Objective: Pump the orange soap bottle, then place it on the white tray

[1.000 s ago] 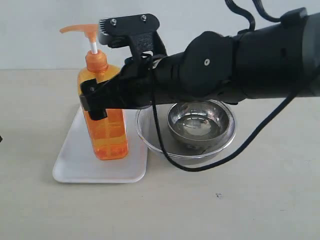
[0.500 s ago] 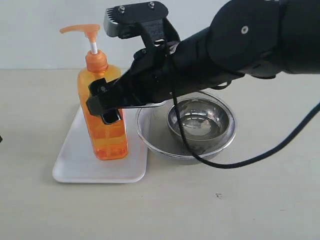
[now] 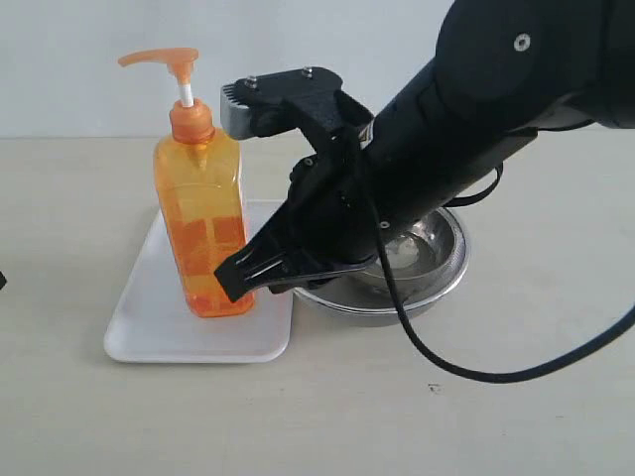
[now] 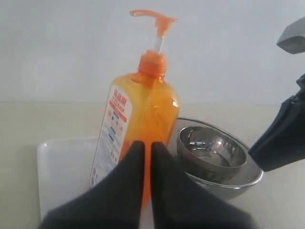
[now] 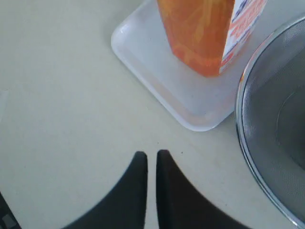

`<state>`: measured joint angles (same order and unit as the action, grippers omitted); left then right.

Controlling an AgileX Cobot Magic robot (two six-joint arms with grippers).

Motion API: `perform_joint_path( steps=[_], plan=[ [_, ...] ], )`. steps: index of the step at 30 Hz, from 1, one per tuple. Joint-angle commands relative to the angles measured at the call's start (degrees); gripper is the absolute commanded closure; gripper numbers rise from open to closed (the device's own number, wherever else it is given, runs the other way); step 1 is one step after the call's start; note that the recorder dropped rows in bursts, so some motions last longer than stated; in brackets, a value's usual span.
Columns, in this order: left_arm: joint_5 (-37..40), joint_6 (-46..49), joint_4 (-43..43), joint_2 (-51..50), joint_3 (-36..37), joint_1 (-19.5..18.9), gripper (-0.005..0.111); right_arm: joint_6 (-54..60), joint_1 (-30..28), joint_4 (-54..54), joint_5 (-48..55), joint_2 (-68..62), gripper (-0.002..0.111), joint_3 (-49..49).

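The orange soap bottle [image 3: 203, 223] stands upright on the white tray [image 3: 144, 322], pump head raised, with nothing holding it. My right gripper [image 3: 230, 285] hangs low just right of the bottle's base, shut and empty, a little apart from it. In the right wrist view its fingertips [image 5: 151, 153] meet over bare table, with the bottle [image 5: 205, 33] and tray [image 5: 157, 76] beyond. The left gripper [image 4: 147, 144] is shut and empty, facing the bottle [image 4: 143, 105] and tray [image 4: 62, 167] from a distance. Only a sliver of it shows at the left edge of the exterior view.
A steel bowl [image 3: 437, 243] sits inside a wider mesh bowl [image 3: 446, 286] right of the tray, under my right arm. Both show in the left wrist view, steel bowl [image 4: 212, 148] and mesh rim [image 4: 252, 179]. The mesh rim [image 5: 267, 143] lies close to the right fingers.
My right gripper drew back from the bottle toward the bowl side, and its jaws closed. The bottle stays upright on the tray.
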<state>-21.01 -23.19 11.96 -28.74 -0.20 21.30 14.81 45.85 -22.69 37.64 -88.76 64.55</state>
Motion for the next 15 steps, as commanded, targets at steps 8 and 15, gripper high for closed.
perform_joint_path(
  steps=[8, 15],
  plan=[
    [4.4, -0.4, -0.1, 0.3, 0.2, -0.1, 0.102, -1.9, -0.2, 0.4, -5.3, 2.5, 0.107, -11.2],
    [4.5, -1.4, -0.1, 0.3, 0.2, -0.1, 0.102, -4.4, 0.0, -2.3, -6.3, 7.3, 0.107, -18.1]
  ],
)
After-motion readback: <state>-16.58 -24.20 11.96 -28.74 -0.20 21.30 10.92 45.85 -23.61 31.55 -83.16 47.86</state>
